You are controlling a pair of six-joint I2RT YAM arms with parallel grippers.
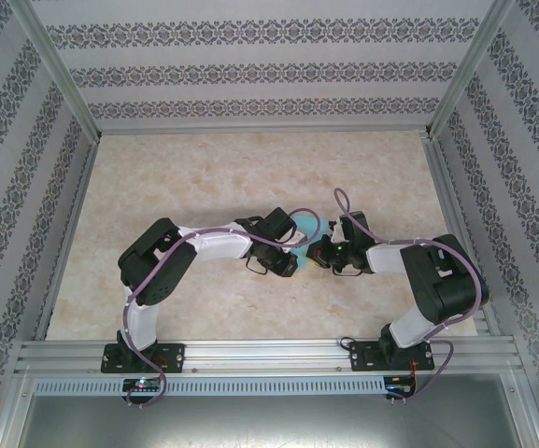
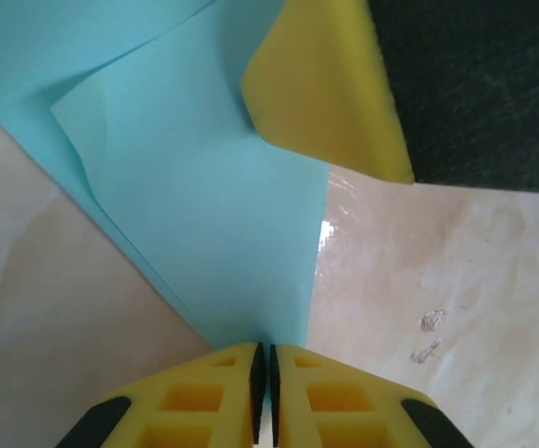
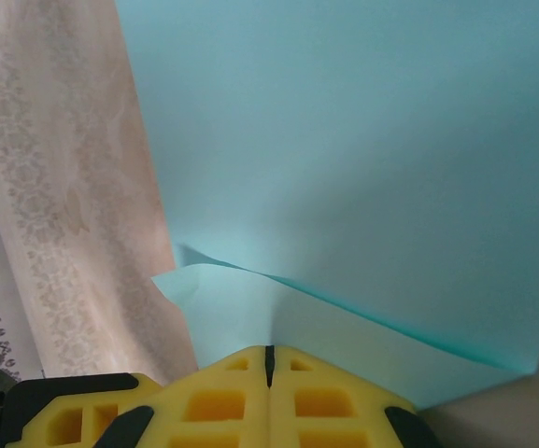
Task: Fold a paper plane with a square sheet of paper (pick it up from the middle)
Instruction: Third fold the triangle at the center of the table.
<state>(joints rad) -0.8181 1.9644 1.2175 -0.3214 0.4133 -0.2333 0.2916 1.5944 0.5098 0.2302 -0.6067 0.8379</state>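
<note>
Left pincer [image 2: 264, 347] opening, right pincer [image 3: 269, 351] tight on the square sheet of paper [image 2: 204, 215], turquoise, creased, partly folded.

Mid-table is blocked by left arm [image 1: 204, 245], right arm [image 1: 409, 257] and paper [image 1: 304, 227]; the far table [image 1: 250, 168] lies open.

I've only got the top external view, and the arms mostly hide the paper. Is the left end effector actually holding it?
Observer: No, the left end effector is opening around a pointed corner of the square sheet of paper.
Operator: And the right one?
Observer: The right end effector is shut on the sheet.
Operator: Any fold yet?
Observer: Yes, the left wrist view shows one layer doubled over another, lying loose.
</note>
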